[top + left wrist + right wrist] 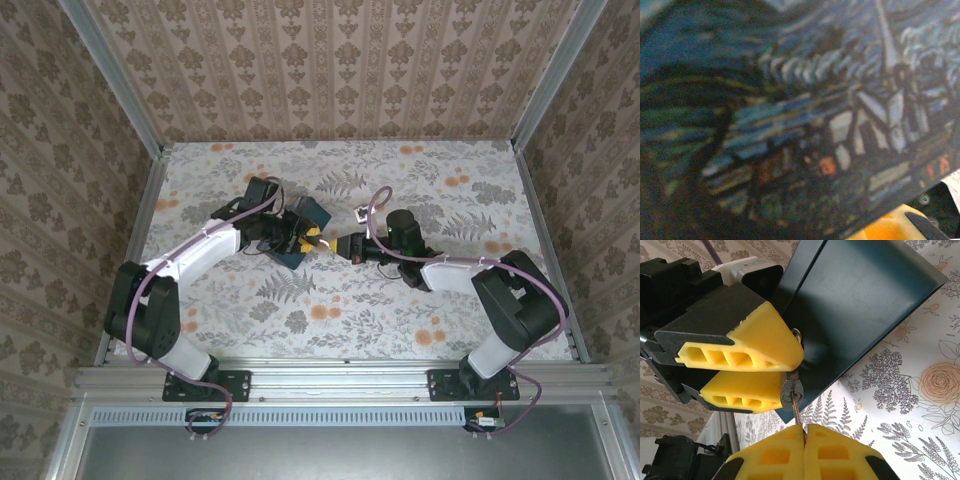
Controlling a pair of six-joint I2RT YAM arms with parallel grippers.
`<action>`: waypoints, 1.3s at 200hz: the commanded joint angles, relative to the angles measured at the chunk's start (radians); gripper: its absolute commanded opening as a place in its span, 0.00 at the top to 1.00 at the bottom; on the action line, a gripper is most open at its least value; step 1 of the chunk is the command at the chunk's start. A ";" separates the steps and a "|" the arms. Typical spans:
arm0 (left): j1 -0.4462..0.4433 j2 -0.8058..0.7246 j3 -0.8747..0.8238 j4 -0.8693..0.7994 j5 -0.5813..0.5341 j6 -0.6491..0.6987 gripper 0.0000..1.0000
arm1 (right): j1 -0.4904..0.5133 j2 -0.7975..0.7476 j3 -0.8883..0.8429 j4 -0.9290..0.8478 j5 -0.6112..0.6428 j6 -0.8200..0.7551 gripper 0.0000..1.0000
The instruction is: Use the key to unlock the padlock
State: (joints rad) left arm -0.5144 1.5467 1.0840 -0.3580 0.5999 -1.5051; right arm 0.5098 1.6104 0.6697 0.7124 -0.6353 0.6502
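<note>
The small silver padlock (791, 390) is off the table, pinched at the tips of the left gripper (790, 371), whose yellow fingers (755, 342) stand only narrowly apart around it. Its round keyway face turns towards the right wrist camera. The thin metal key (798, 416) runs straight from that face down into the right gripper (804, 429), whose yellow pads are pressed fully together on the key's near end. How far the blade has gone into the keyway cannot be told.

Just behind the padlock, touching or nearly touching the left fingers, is a flat dark blue case (865, 305), tilted up on an edge. The left wrist view, very close and blurred, shows a painted night-sky and village scene on the case's cover (790, 125), with one yellow fingertip (885, 227) at the lower edge.

From above, the two grippers meet tip to tip around the padlock at mid-table. The left gripper (312, 240) points right; its white arm folds up from the shoulder and reaches diagonally inward. The right gripper (340, 245) points left; its arm bends sharply at the elbow and stretches its forearm low across the floral tablecloth (400, 320). Patterned wallpaper walls (330, 70) stand well beyond the padlock.
</note>
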 commanded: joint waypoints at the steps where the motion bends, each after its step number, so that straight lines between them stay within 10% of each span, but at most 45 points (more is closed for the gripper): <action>1: -0.021 -0.025 -0.006 0.055 0.090 -0.039 0.86 | 0.029 0.018 -0.012 0.181 -0.050 -0.031 1.00; 260: 0.029 -0.060 0.042 -0.095 0.091 0.054 0.88 | 0.132 -0.071 0.071 -0.073 -0.035 -0.255 1.00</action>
State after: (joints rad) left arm -0.4824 1.5196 1.1061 -0.5308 0.6220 -1.4548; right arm 0.6132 1.5650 0.7280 0.5148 -0.5716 0.3992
